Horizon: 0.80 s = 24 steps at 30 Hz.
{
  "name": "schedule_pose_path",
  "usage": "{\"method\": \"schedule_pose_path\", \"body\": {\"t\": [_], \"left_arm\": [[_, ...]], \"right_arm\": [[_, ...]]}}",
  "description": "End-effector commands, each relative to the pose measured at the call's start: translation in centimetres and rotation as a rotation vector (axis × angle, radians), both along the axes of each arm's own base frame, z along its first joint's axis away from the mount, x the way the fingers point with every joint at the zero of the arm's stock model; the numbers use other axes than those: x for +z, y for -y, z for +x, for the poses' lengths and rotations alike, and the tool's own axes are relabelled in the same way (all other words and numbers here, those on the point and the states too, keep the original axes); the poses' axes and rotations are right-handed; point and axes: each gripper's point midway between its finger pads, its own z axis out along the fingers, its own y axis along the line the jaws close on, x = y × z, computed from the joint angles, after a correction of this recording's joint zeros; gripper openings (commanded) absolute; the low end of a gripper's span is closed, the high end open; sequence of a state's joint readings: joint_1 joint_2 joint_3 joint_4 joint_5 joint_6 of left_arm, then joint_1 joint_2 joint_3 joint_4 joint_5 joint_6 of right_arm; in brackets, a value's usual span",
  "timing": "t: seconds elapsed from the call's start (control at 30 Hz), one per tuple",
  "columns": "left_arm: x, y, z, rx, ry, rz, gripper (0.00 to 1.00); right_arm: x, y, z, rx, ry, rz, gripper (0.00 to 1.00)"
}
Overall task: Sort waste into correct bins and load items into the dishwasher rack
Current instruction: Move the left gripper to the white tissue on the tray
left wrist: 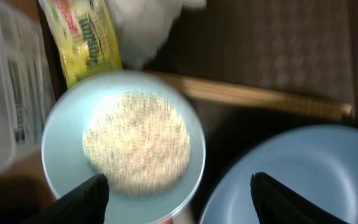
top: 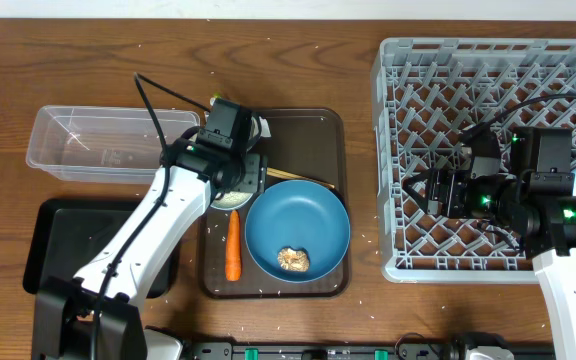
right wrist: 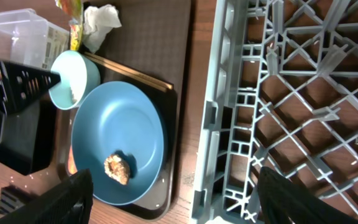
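Quantity one each: rack (top: 488,45), plate (top: 298,225), cup (left wrist: 61,143) (holding rice (left wrist: 135,143), beneath the left claw (left wrist: 179,186)), carrot (top: 233,245), food lump (top: 293,260), wrapper (left wrist: 89,43), paper wad (left wrist: 142,25), chopstick pair (left wrist: 253,99), tub (top: 68,140), black tray (top: 58,230), brown tray (top: 308,125).

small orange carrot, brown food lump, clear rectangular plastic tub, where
small orange carrot (top: 233,245): overhead view, mid body
brown food lump (top: 293,260): overhead view, its lower middle
clear rectangular plastic tub (top: 98,145): overhead view, bare floor

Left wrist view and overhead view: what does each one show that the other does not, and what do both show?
Only left wrist: the rice filling the cup, seen close. Only overhead: the rack, black tray, carrot, and the lump on the plate. Both: the plate, chopsticks and tub.
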<state>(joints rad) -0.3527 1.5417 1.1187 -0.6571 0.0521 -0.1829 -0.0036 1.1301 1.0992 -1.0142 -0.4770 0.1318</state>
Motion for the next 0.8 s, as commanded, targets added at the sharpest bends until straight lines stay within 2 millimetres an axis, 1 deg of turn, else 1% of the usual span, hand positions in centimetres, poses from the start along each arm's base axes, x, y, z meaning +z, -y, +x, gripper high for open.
{"method": "schedule_pose_path", "body": {"t": [0.0,0.07,0.17,0.2,0.33,0.43,0.6,0.77], "left_arm": [[0.5,0.0,1.2,0.009,0.058,0.006,0.74],[0.8,0.2,1.7,0.007,0.079,-0.003,0.74],[1.0,0.8,1.8,-0.007,0.087,-0.027,0.74],[1.0,0.9,1.8,-0.007,0.088,-0.028,0.84],[1.0,1.4,3.4,-0.049,0.144,-0.024,0.84],[0.0,2.0,5.1,-0.095,0.184,-0.011,0.84],[-2.8,2.0,7.9,-0.073,0.222,0.036,0.83],[-4.5,2.3,9.8,-0.077,0.264,0.046,0.79]], "right_arm": [[0.6,-0.7,-0.1,0.040,0.026,-0.016,0.78],[0.6,-1.2,-0.3,0.070,0.033,-0.023,0.78],[0.5,-1.9,-0.6,0.107,0.035,-0.035,0.78],[0.4,-2.0,-0.7,0.109,0.033,-0.044,0.78],[0.0,-2.0,-0.6,0.097,0.026,-0.069,0.79],[0.0,-2.1,-0.3,0.093,0.026,-0.066,0.79],[-0.4,-2.1,-0.3,0.073,-0.005,-0.055,0.79],[-0.5,-2.1,-0.4,0.072,-0.014,-0.054,0.79]]}}
